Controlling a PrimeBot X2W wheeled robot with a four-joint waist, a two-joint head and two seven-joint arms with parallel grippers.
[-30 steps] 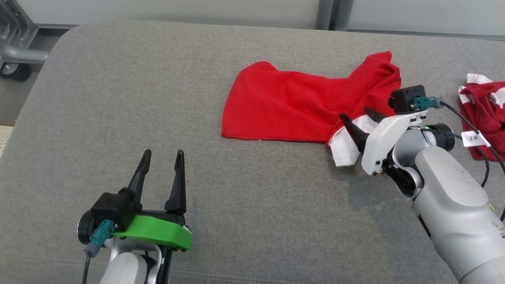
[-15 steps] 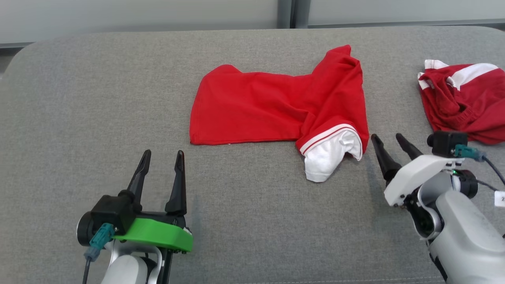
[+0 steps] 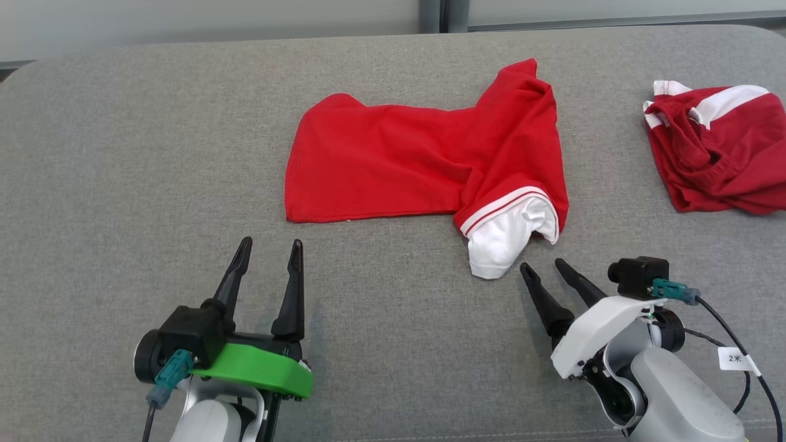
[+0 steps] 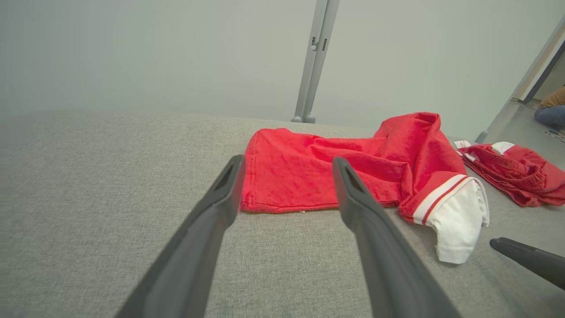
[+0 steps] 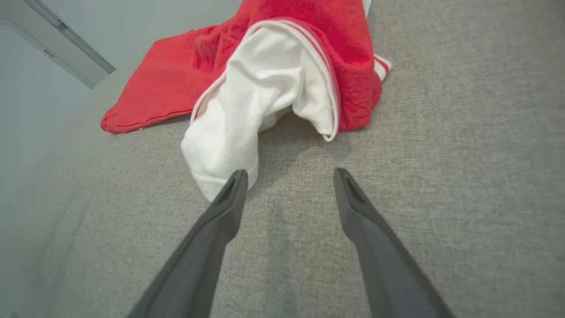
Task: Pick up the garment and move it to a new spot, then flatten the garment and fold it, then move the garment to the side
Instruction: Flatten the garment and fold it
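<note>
A red garment (image 3: 405, 162) with a white sleeve (image 3: 506, 236) lies partly folded on the grey surface (image 3: 153, 153), its right side rumpled and doubled over. The left wrist view has the garment (image 4: 318, 176) just beyond my fingers, and the right wrist view has its white sleeve (image 5: 251, 101) right ahead. My left gripper (image 3: 270, 247) stands open below the garment's lower left corner, apart from it. Close below the white sleeve, my right gripper (image 3: 543, 265) is open and holds nothing.
A second red and white garment (image 3: 712, 147) lies crumpled at the right edge; it also sits at the right of the left wrist view (image 4: 512, 172). A grey wall and a post (image 4: 315, 62) stand behind the surface. A cable (image 3: 731, 344) trails from my right wrist.
My right gripper has drawn back from the white sleeve toward me and now sits below it, open. The head camera has swung right. The left gripper has moved a little.
</note>
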